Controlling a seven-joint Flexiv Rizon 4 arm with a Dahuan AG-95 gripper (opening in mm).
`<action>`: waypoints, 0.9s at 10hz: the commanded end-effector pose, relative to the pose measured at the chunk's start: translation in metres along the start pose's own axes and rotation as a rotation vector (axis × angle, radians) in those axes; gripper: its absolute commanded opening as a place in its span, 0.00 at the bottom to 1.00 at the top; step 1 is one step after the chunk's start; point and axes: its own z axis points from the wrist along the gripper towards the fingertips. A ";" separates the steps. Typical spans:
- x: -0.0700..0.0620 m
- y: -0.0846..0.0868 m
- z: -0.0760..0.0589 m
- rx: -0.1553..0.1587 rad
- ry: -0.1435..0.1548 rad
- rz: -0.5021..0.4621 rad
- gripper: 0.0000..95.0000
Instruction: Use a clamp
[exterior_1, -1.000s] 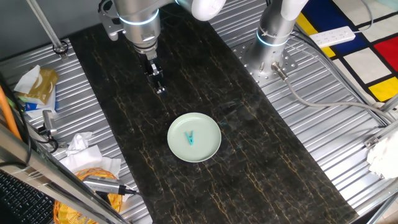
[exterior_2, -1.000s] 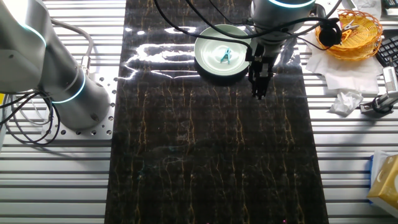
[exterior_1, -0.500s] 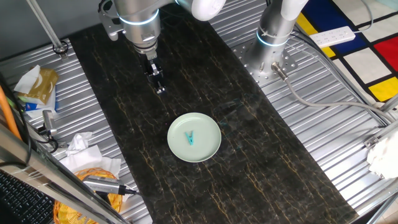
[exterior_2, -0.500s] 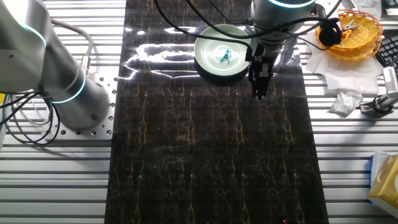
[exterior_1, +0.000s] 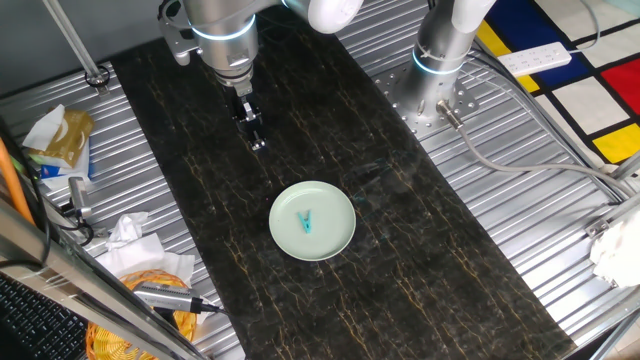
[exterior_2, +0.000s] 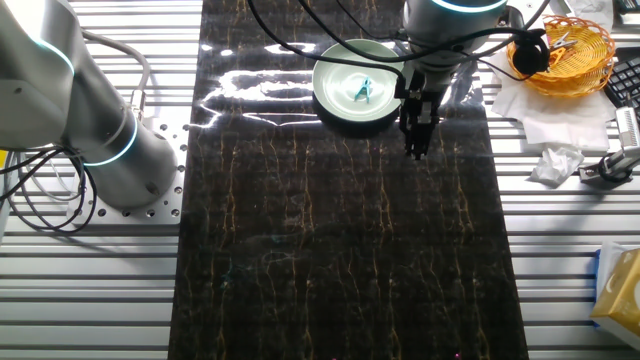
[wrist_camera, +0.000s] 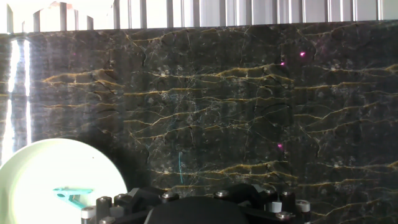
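Observation:
The clamp (exterior_1: 306, 221) is a tiny teal clip lying flat in the middle of the pale green round plate (exterior_1: 338, 203) on the dark marble mat. It also shows in the other fixed view (exterior_2: 364, 91) on the plate (exterior_2: 335, 108), and in the hand view (wrist_camera: 71, 195) on the plate (wrist_camera: 37, 165) at the lower left. My black gripper (exterior_1: 258, 145) hangs above the bare mat, beyond the plate and to its left, apart from it. In the other fixed view the gripper (exterior_2: 416, 152) is just right of the plate. Its fingers look wide open and empty.
A second robot base (exterior_1: 437, 70) stands at the mat's far right. A tissue pack and crumpled paper (exterior_1: 60, 140) lie left of the mat, with an orange basket (exterior_2: 560, 45) and tools near it. Ribbed metal tabletop surrounds the mat.

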 end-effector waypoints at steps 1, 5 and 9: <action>0.000 0.000 0.000 0.000 0.000 0.000 1.00; 0.000 0.000 0.000 -0.011 0.030 -0.377 0.00; 0.000 0.000 0.000 -0.013 0.036 -0.386 0.00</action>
